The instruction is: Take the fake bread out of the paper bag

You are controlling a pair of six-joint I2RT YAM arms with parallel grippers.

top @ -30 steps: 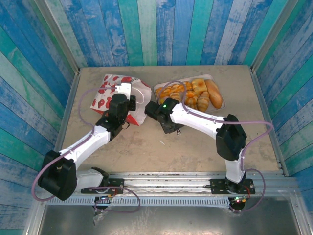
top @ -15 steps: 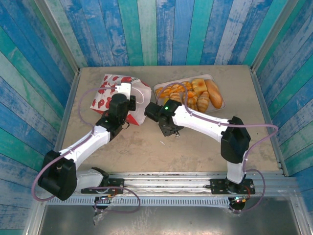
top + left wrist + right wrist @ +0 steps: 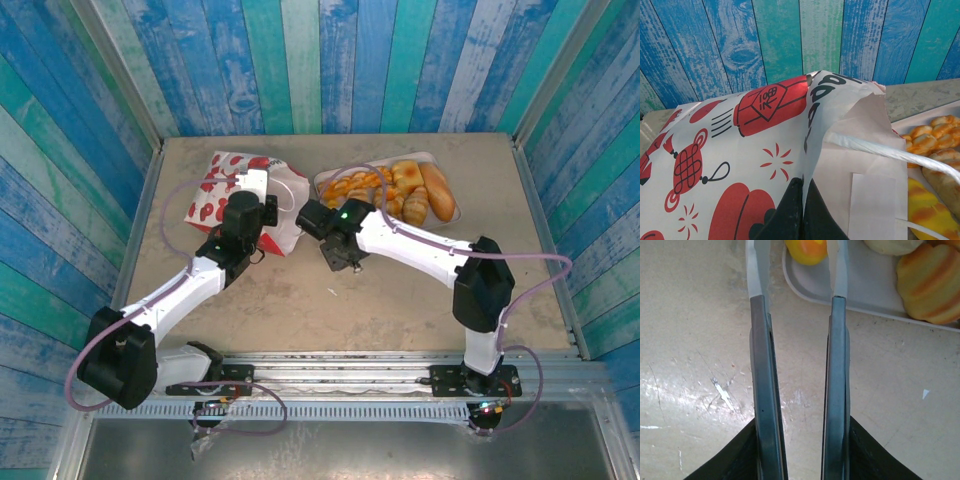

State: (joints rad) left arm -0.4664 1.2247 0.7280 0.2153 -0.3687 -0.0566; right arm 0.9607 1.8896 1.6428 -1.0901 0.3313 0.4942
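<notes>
Left hand (image 3: 802, 212) pinched shut on paper bag (image 3: 740, 145) rim. Bag lies on its side on worktop (image 3: 400, 300); thin paper, crumples easily.
Right hand (image 3: 802, 442) grips tongs (image 3: 762, 390), tips at tray (image 3: 865, 292) edge.
Fake bread (image 3: 420, 195) on tray: probably light, glossy, slippery, so squeeze across middle.
Bag interior unseen.

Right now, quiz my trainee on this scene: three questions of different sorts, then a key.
1. True or false: the left claw is shut on the edge of the paper bag.
2. The right claw holds: A) metal tongs, B) a roll, C) nothing.
3. Where does the visible fake bread lie?
Key: 1 true; 2 A; 3 on the white tray.
</notes>
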